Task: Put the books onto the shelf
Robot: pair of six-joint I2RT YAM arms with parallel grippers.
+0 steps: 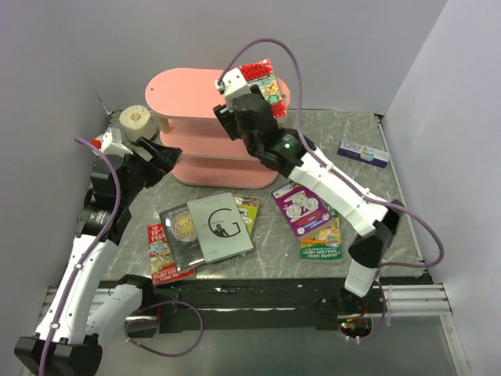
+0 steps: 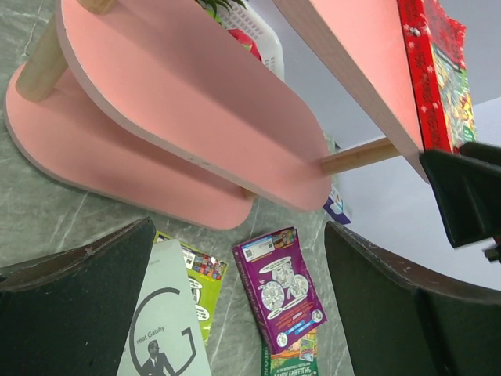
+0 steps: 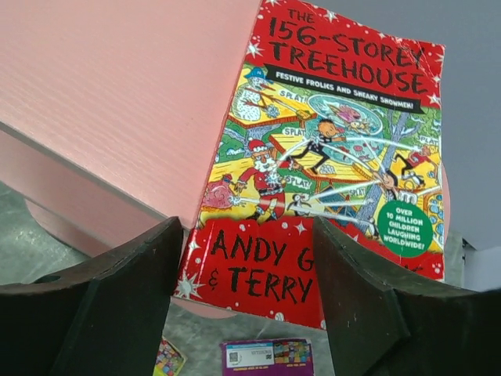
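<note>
Grey marbled worktop (image 1: 356,129), pale walls (image 1: 352,39); pink shelf (image 1: 184,90) upper centre, red Treehouse book (image 1: 262,78) atop; left end effector (image 1: 168,154) wide open, empty; right end effector (image 3: 244,235) parted, gripping nothing.

Marbled table (image 1: 354,125), pink shelf (image 1: 182,90), books (image 1: 213,227), flat box (image 1: 362,153)

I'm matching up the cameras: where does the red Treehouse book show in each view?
Top external: red book upper centre, atop the pink shelf.
Left wrist: red book at top right.
Right wrist: red book centre, cover readable.
Shared landmark: purple book on the table, in all three.
</note>
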